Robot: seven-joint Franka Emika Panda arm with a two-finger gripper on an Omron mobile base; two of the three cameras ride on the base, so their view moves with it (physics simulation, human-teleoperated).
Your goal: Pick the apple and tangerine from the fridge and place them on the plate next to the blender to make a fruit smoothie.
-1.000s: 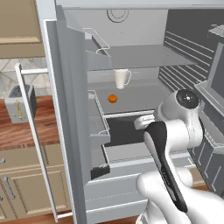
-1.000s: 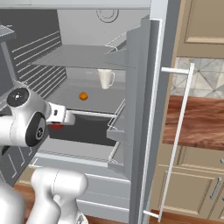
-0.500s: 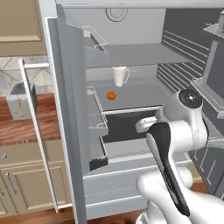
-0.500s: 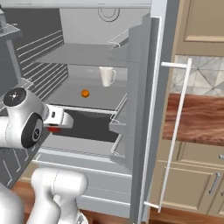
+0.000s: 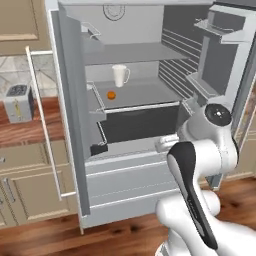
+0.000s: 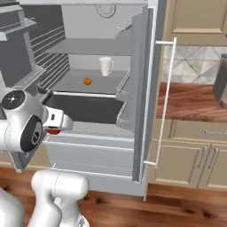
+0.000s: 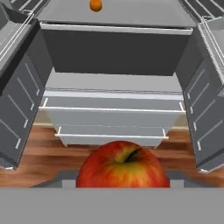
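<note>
Apple [image 7: 123, 165] sits right in the tool, stem up, red w/ yellow-orange streaks; hand view has it low centre, w/ the open fridge [image 7: 116, 52] beyond. In right base view a bit of red apple [image 6: 53, 131] shows at the tool [image 6: 57, 125], out in front of the fridge's lower section. Tool is partway closed, gripping the apple.

Tangerine [image 5: 111, 94] is on the middle fridge shelf [image 5: 145, 95], near the shelf's front left, apart from a white mug [image 5: 119, 75] standing upright behind it. Same pair in right base view: tangerine [image 6: 88, 81], mug [image 6: 105, 66].

Both fridge doors are swung open, long bar handle [image 6: 163, 95] on the right door. Toaster [image 5: 18, 103] stands on the wood counter [image 5: 25, 130] left of the fridge.
</note>
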